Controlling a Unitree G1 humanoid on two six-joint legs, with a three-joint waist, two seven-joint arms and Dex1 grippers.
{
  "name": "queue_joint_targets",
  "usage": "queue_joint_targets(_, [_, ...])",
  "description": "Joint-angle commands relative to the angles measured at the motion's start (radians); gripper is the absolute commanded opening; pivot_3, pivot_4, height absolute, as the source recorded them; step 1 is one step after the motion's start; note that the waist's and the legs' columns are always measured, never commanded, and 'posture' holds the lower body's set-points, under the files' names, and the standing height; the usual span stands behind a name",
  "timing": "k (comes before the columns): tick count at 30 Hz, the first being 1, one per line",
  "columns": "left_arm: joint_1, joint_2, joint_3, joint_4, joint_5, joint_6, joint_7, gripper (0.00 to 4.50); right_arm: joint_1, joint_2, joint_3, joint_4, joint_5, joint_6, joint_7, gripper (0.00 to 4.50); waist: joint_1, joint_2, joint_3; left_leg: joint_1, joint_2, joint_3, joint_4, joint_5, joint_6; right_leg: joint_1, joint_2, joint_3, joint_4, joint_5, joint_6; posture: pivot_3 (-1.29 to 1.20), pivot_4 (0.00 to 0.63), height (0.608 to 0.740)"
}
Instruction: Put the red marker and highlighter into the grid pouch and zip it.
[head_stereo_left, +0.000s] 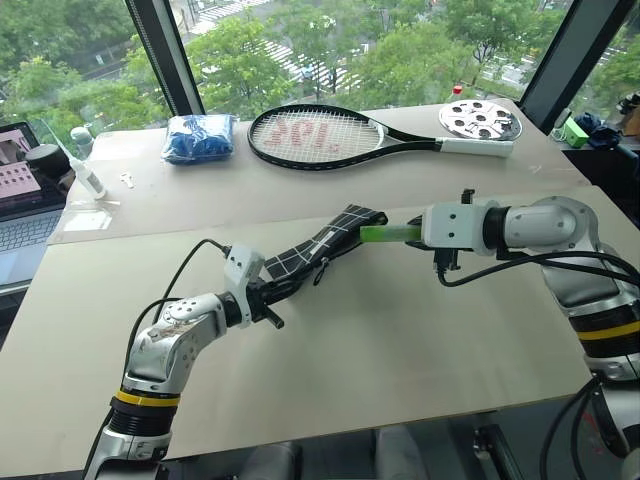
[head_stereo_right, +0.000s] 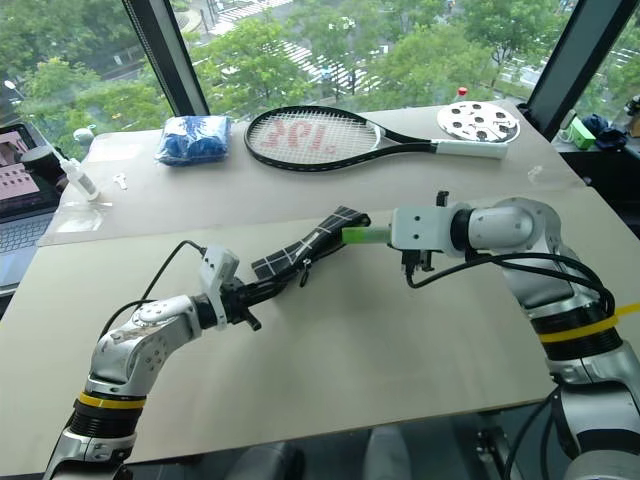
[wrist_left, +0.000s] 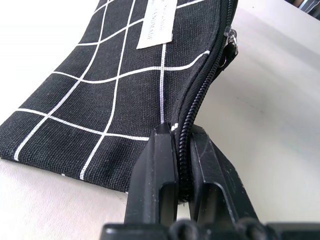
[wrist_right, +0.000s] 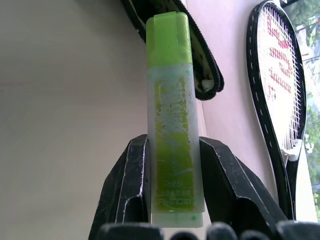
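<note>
Between my right gripper (wrist_right: 172, 210) jaws: highlighter (wrist_right: 172, 130) clamped at base, rigid, light, slick | cap at grid pouch (head_stereo_left: 318, 250) mouth | left gripper (wrist_left: 182, 165) pinched on pouch's zipper edge, fabric limp, sagging.

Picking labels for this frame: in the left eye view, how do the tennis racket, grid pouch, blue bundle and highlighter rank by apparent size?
Largest to smallest:
1. tennis racket
2. grid pouch, which lies nearer the camera
3. blue bundle
4. highlighter, partly hidden
</note>
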Motion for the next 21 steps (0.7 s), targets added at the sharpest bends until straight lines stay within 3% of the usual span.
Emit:
queue_joint_targets(1, [-0.02, -0.002, 0.005, -0.022, -0.015, -0.002, -0.007, 0.0, -0.063, 0.055, 0.032, 0.027, -0.04, -0.047, -0.024, 1.02, -0.002, 0.0, 0.0, 0.0, 0.0, 0.0, 0.0, 0.0, 0.0, 0.0, 0.0, 0.0, 0.0, 0.0, 0.0, 0.0, 0.15, 0.74])
queue_joint_targets(10, [-0.021, -0.001, 0.006, -0.019, -0.013, -0.002, -0.01, 0.0, -0.103, 0.124, 0.177, 0.118, -0.191, -0.275, -0.04, 1.02, 0.0, 0.0, 0.0, 0.0, 0.0, 0.0, 0.0, 0.0, 0.0, 0.0, 0.0, 0.0, 0.0, 0.0, 0.0, 0.0, 0.15, 0.74])
queue_joint_targets(15, [-0.025, 0.001, 0.007, -0.017, -0.013, 0.0, -0.01, 0.0, -0.138, 0.173, 0.254, 0.198, -0.305, -0.45, -0.121, 1.02, -0.006, 0.0, 0.0, 0.0, 0.0, 0.0, 0.0, 0.0, 0.0, -0.001, 0.0, 0.0, 0.0, 0.0, 0.0, 0.0, 0.15, 0.74])
queue_joint_targets(21, [-0.026, -0.001, 0.013, -0.025, -0.016, 0.005, -0.005, 0.0, -0.164, 0.239, 0.238, 0.314, -0.329, -0.584, -0.254, 1.02, -0.009, 0.0, 0.0, 0.0, 0.0, 0.0, 0.0, 0.0, 0.0, -0.001, 0.0, 0.0, 0.0, 0.0, 0.0, 0.0, 0.15, 0.74])
